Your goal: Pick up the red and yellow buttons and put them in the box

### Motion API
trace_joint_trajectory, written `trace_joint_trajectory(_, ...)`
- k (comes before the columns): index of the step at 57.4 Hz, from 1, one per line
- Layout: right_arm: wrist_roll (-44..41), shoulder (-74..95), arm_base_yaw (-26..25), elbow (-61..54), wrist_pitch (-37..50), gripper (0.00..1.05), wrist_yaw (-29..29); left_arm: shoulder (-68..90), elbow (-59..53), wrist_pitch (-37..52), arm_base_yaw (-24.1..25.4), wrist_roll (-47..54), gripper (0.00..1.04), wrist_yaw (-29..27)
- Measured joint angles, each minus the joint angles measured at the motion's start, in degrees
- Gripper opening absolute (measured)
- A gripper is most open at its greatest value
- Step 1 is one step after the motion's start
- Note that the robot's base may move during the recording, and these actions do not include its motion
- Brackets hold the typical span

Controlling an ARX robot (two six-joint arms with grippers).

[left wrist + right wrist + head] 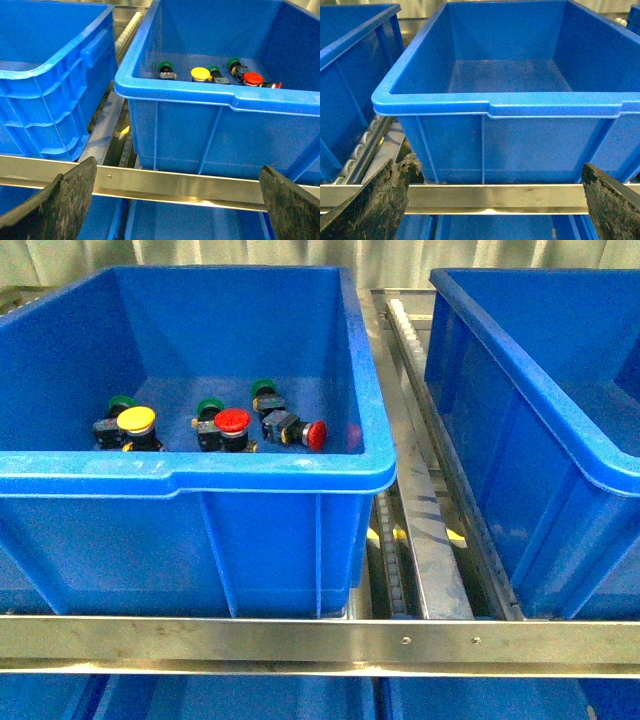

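In the front view a yellow button (136,420) and two red buttons (232,421) (315,434) lie on the floor of the left blue bin (190,475), among green-capped switches (265,390). The left wrist view shows the yellow button (200,74) and a red button (253,78) over the bin's near rim. The other blue box (530,360) stands to the right; in the right wrist view this box (505,107) holds nothing. My left gripper (180,200) and right gripper (500,200) are both open, low in front of the metal rail, outside the bins.
A metal rail (320,640) runs across the front of the rack. Roller tracks (415,490) fill the gap between the two bins. A third blue bin (45,75) stands further left in the left wrist view. More blue bins sit on the shelf below.
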Motion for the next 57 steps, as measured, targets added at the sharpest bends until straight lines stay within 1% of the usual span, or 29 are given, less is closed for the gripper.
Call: trace_joint_trajectory(57, 0.0, 0.0, 0.0, 0.0, 0.0, 0.99, 0.02, 0.0, 0.0, 0.0, 0.0, 0.0, 0.97, 0.0)
